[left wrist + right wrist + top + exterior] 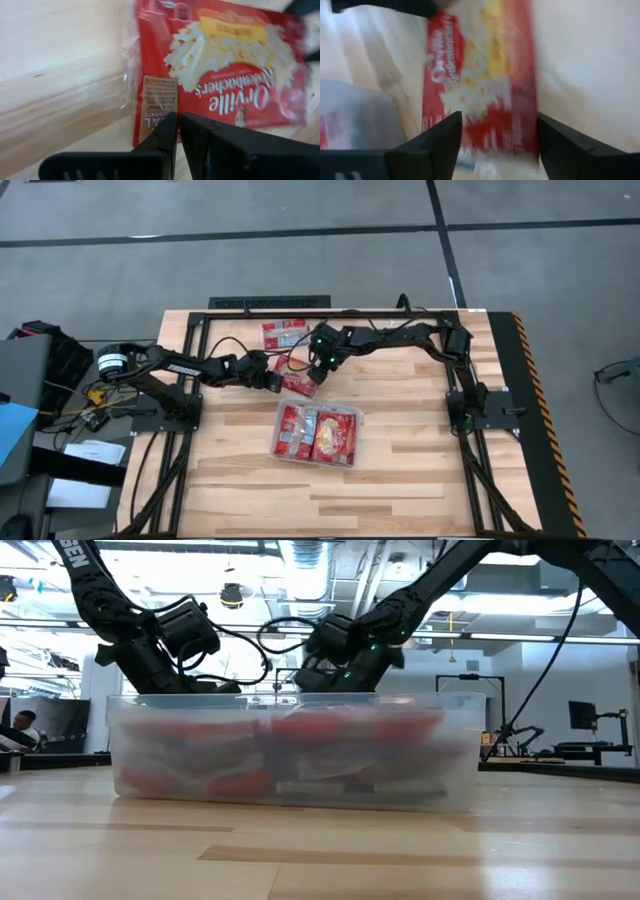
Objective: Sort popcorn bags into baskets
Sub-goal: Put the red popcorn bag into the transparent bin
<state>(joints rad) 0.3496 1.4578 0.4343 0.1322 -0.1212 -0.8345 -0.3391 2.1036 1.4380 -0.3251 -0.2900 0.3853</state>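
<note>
A red popcorn bag (298, 385) with a yellow picture lies flat on the wooden table, just beyond the clear tray (276, 452). My left gripper (277, 382) is shut at the bag's left end (155, 107). My right gripper (321, 370) hovers open over the bag's right end, with a finger on each side of the bag (480, 85). The tray (290, 790) holds several red bags. One more bag lies near the far edge. My left gripper (178, 120) comes in low from the table's left. Its shut fingertips sit over the bag's short end, beside the brown label panel (157, 100). I cannot tell whether they touch it. The bag lies flat on the table.
A black frame (270, 303) runs along the table's far edge, and the arm bases stand at the left and right sides. Cables trail behind the left gripper. Bare wood spreads across the near half of the table, in front of the tray.
</note>
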